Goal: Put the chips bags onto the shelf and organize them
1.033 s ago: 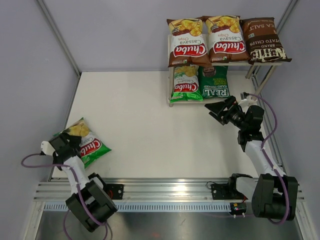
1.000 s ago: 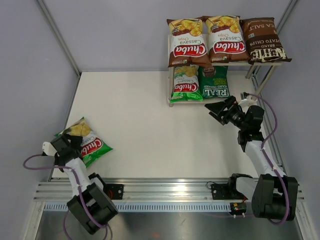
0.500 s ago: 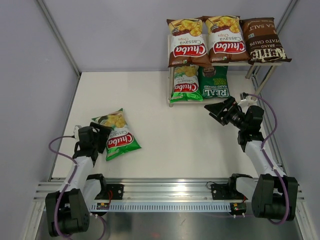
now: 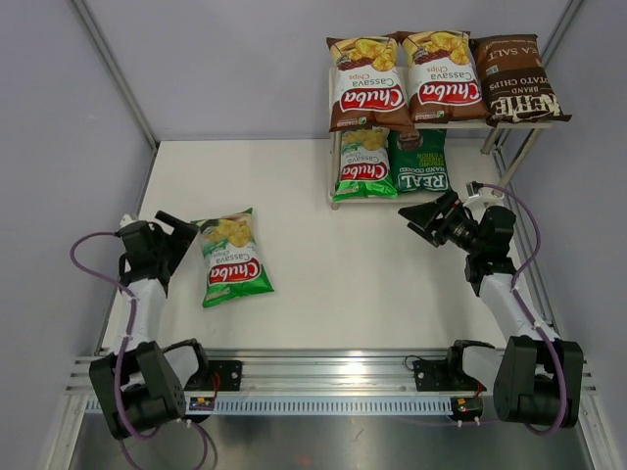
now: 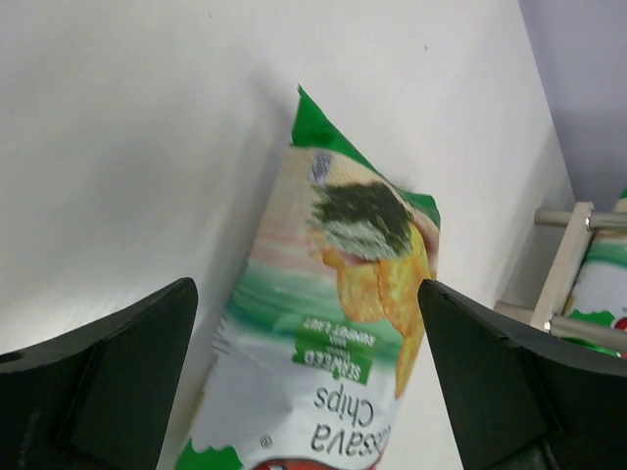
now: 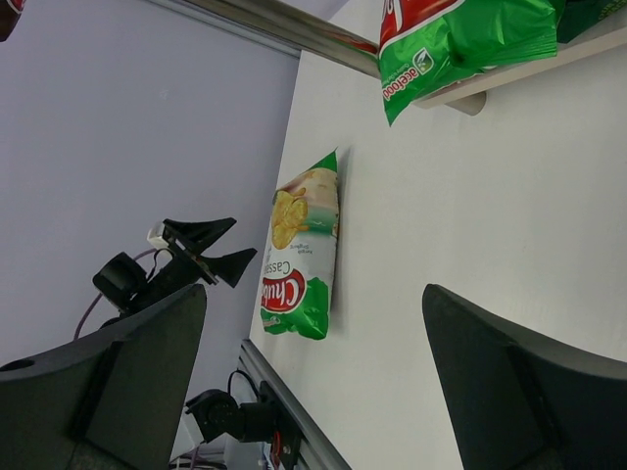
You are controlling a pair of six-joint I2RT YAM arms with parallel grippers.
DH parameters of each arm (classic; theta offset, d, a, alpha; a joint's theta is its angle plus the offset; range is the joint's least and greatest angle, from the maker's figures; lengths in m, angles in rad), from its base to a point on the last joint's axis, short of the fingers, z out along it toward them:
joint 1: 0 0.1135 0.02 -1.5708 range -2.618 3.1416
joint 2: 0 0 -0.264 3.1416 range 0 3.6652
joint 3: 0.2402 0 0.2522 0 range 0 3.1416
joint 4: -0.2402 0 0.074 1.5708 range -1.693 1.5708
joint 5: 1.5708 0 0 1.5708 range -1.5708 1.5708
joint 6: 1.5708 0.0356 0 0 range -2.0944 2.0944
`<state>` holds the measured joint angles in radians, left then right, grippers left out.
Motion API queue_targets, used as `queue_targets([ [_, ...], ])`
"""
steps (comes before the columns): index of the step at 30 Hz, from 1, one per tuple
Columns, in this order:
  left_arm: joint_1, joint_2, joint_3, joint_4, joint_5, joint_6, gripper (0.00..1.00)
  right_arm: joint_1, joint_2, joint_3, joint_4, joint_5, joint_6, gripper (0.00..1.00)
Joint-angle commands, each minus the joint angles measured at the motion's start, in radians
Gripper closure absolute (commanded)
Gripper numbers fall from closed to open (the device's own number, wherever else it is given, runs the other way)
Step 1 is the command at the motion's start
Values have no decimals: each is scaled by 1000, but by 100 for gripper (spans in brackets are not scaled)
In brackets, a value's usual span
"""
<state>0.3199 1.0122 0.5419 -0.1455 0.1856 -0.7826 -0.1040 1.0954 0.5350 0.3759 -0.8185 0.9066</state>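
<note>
The two black fingers of the left gripper (image 4: 182,235) stand wide apart and hold nothing. Just beside their tips, a glossy light-green Chuba Cassava chips bag (image 4: 233,259) lies flat on the white table (image 4: 323,274). The right gripper (image 4: 419,217) is also spread and empty, near the small two-tier cream-white shelf (image 4: 518,157), which carries five other bags (image 4: 367,83).

five chips bags (image 4: 367,83) sit on the shelf (image 4: 523,157); one light-green bag (image 4: 233,259) lies apart.
</note>
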Motion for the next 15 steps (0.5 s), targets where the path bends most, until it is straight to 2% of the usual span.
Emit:
queue_targets([
  [1,76,104,61,84,145,123,1,3,3,31,61,-44,-15,1],
  [2,93,136,59,216,194,112,1,3,4,31,75,-48,-9,1],
  [3,102,163,52,315,306,102,1,3,7,31,83,-59,-8,1],
  [4,110,189,31,392,336,92,1,3,15,31,87,-65,-5,1],
  [6,120,259,-11,657,376,51,1,3,21,29,98,-76,0,0],
  [7,120,288,-61,752,380,30,1,3,24,26,101,-79,2,1],
  [9,128,403,-60,890,431,-12,1,4,21,23,113,-83,8,1],
  [12,133,540,-13,957,503,-33,1,3,17,23,115,-94,9,1],
  [15,140,581,35,865,500,11,1,3,1,19,113,-93,3,0],
])
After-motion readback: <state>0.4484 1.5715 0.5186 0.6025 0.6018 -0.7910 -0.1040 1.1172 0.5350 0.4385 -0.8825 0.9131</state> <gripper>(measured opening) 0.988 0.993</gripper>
